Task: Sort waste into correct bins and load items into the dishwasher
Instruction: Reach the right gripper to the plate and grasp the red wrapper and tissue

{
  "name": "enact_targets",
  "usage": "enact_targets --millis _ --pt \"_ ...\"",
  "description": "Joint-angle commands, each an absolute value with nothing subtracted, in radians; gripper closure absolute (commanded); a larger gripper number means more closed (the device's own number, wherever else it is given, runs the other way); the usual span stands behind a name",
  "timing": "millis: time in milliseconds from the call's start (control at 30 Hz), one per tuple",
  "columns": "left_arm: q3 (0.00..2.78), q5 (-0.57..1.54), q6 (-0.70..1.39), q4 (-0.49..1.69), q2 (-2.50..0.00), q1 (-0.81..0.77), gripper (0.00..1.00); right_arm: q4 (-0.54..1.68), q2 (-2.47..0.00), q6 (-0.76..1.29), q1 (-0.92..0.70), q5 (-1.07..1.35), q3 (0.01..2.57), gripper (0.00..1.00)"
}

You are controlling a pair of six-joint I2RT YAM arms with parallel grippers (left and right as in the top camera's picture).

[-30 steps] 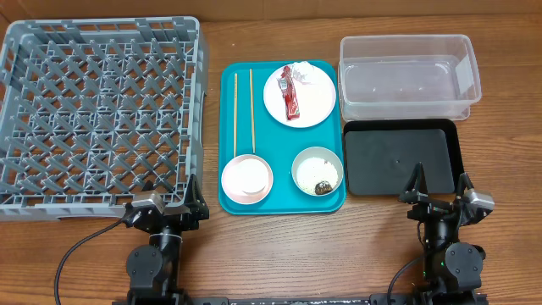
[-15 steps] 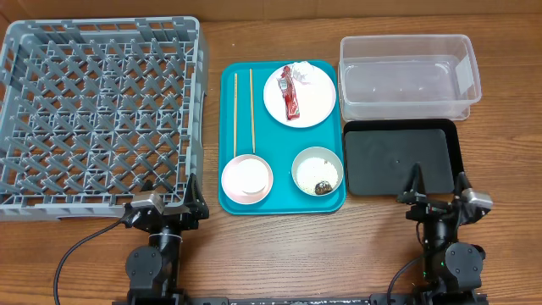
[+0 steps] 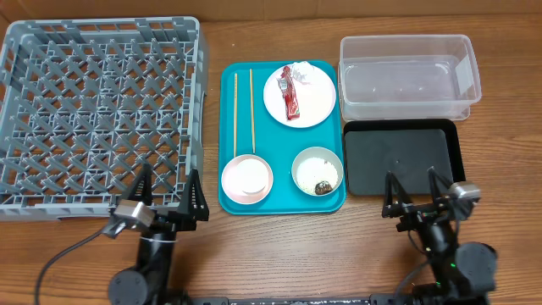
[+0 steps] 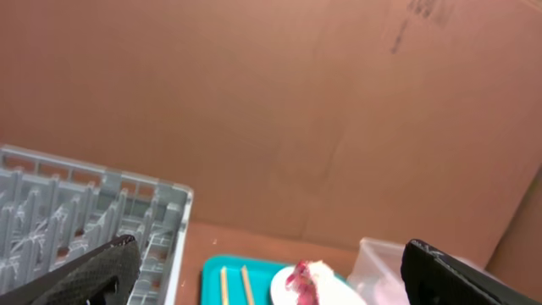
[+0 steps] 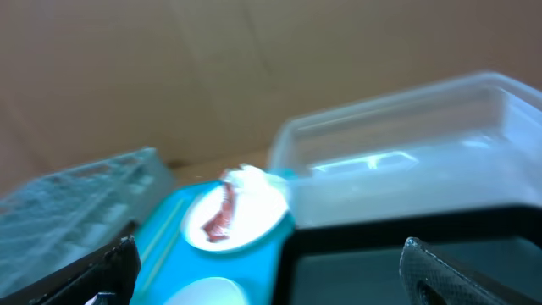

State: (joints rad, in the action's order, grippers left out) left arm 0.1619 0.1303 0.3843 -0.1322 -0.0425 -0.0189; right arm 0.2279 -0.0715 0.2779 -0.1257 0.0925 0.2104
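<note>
On the teal tray (image 3: 229, 135) a white plate (image 3: 309, 106) carries a red wrapper (image 3: 290, 93) and a tissue (image 3: 315, 76). Two chopsticks (image 3: 251, 110) lie left of it. In front stand a small white bowl (image 3: 247, 179) and a bowl (image 3: 318, 165) with rice and a brown lump (image 3: 322, 187). The grey dish rack (image 3: 102, 110) is at left; the clear tub (image 3: 406, 76) and black tray (image 3: 402, 157) are at right. My left gripper (image 3: 168, 191) (image 4: 269, 246) stands open at the rack's front corner. My right gripper (image 3: 413, 191) (image 5: 269, 246) is open by the black tray's front edge.
A brown cardboard wall (image 4: 271, 110) closes off the back of the table. The left wrist view catches the rack's corner (image 4: 161, 212) and the wrapper (image 4: 298, 280). The right wrist view shows the plate (image 5: 254, 212), the tub (image 5: 406, 161) and the black tray (image 5: 364, 254), blurred.
Both arms have lifted, and the right one has shifted a little left. Their open fingers now reach over the rack's front corner and the black tray's front edge. Nothing on the table has moved.
</note>
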Motion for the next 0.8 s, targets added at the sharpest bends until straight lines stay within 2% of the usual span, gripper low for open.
enact_targets --millis 0,167,367,533,633,767 --pt "0.339 0.186 0.404 -0.084 -0.118 -0.014 0.00 0.266 -0.179 0.296 -0.123 0.191 0.381 0.00" --pt "0.691 0.271 0.342 0.158 -0.393 -0.014 0.00 0.442 -0.530 0.294 -0.123 0.288 0.712 0.00" --pt "1.145 0.334 0.305 0.581 -0.744 -0.014 0.00 0.817 -0.965 0.256 -0.123 0.316 1.202 0.00" --pt "1.447 0.334 0.235 0.899 -0.978 -0.014 0.00 1.063 -1.230 0.186 -0.123 0.358 1.573 0.00" --pt "1.532 0.334 0.222 0.992 -1.065 -0.014 0.00 1.091 -1.317 0.180 -0.123 0.468 1.688 0.00" --pt "1.541 0.334 0.224 1.029 -1.129 -0.014 0.00 0.999 -1.387 0.159 -0.138 0.630 1.711 0.00"
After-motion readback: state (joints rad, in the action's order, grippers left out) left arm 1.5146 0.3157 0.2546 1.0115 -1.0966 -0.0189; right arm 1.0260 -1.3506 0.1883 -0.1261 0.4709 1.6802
